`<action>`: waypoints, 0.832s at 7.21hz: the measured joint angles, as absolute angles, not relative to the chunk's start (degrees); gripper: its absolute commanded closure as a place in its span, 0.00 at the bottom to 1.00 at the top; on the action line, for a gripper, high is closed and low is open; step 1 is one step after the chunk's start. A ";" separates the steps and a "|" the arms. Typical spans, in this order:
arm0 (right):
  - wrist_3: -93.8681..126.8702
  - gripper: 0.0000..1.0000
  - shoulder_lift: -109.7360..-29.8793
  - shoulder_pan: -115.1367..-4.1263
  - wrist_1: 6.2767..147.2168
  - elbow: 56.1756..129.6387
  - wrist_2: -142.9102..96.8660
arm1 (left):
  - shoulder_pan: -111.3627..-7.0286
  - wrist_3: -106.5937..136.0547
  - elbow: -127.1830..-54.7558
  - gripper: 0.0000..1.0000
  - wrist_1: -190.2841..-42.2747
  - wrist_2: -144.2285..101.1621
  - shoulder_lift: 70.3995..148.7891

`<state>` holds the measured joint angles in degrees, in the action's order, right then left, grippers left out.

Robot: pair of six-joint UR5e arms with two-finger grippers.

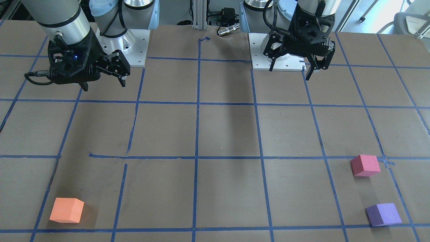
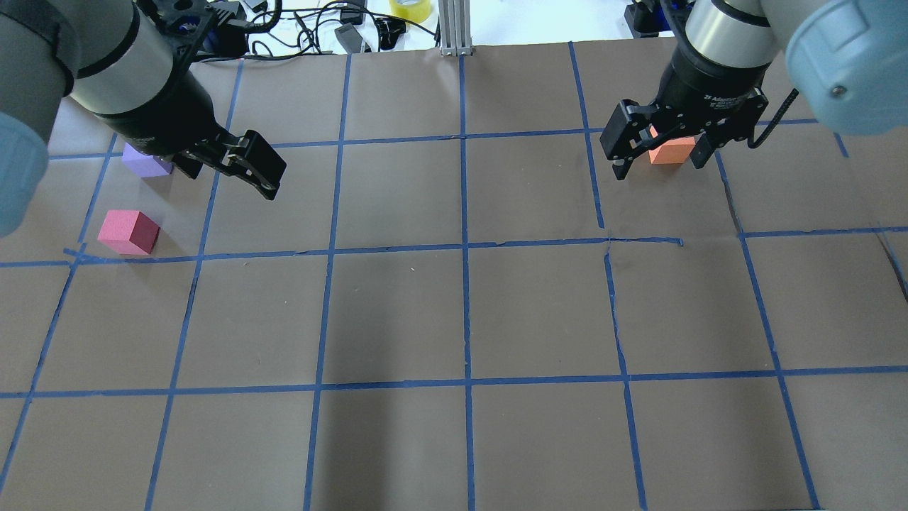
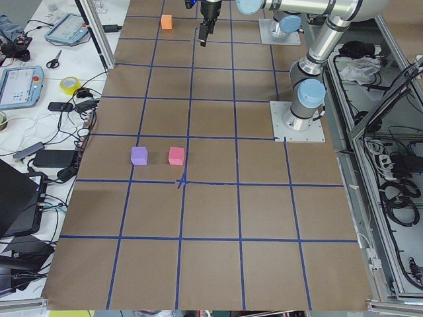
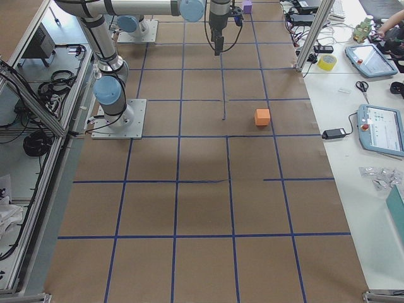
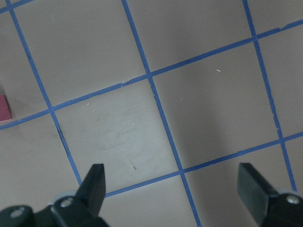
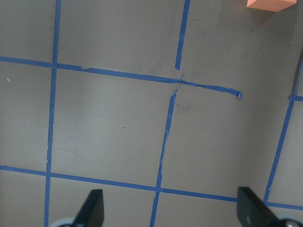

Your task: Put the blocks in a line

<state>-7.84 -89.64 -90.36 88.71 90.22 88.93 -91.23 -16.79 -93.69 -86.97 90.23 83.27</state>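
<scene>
The orange block (image 1: 66, 210) lies alone on the table at my right side; it also shows at the top edge of the right wrist view (image 6: 270, 4). The pinkish red block (image 1: 365, 165) and the purple block (image 1: 383, 214) lie close together but apart at my left side. My left gripper (image 1: 291, 69) hangs open and empty high above the table, well short of those two; the red block's edge shows in its wrist view (image 5: 4, 109). My right gripper (image 1: 104, 85) hangs open and empty high above the table, short of the orange block.
The brown table (image 2: 468, 312) carries a blue tape grid. Both arm bases (image 1: 284, 53) stand on its robot side. Cables, a tape roll (image 2: 410, 8) and tablets (image 4: 382, 129) lie on the benches beyond the table's far edge.
</scene>
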 measured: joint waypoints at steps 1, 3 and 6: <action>-7.83 0.00 -89.64 -90.35 88.56 90.23 89.40 | -91.23 -16.79 -93.69 0.00 -87.00 90.23 83.25; -7.82 0.00 -89.59 -90.35 88.44 90.19 89.69 | -91.23 -16.79 -93.69 0.00 -87.01 90.19 83.24; -7.82 0.00 -89.59 -90.36 88.49 90.15 89.72 | -91.23 -16.79 -93.69 0.00 -86.97 90.18 83.23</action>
<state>-7.82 -89.59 -90.36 88.49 90.15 89.72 -91.23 -16.79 -93.69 -86.97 90.18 83.23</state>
